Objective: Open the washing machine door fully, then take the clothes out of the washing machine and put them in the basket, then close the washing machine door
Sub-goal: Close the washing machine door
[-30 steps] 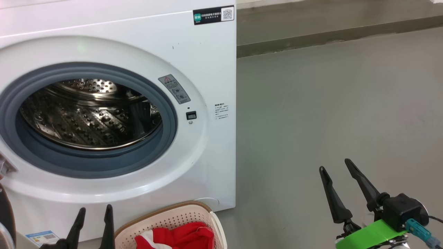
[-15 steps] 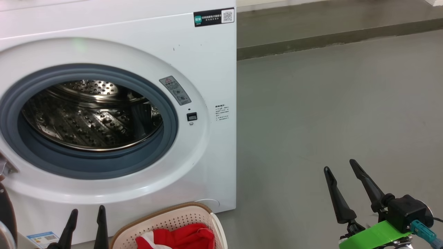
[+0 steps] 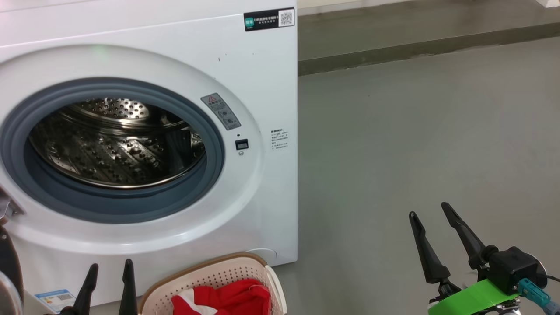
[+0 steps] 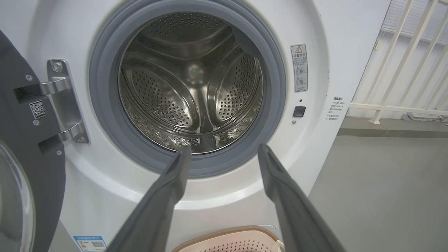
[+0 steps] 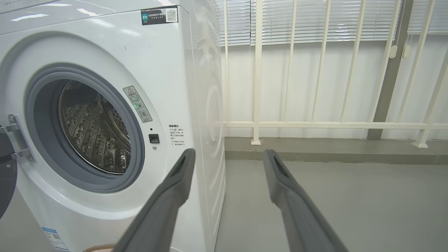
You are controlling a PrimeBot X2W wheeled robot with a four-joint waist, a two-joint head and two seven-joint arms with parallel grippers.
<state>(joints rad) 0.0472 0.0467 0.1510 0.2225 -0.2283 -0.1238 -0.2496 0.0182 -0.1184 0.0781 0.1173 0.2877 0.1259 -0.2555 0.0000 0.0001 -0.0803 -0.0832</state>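
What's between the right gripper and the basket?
Bare grey floor: in the head view, the stretch from the basket to the right gripper holds no object.

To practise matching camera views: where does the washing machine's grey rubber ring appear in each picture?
Head view: grey rubber ring, left half.
Left wrist view: ring, upper centre.
Right wrist view: ring, left half.
Shared landmark: small black square slot, just right of the ring in all three views.

I count one washing machine [image 3: 262, 87], one door [image 4: 14, 133], one basket [image 3: 205, 273], one heap of clothes [image 3: 232, 299], and two hands: left hand [image 3: 111, 263], right hand [image 3: 428, 208].
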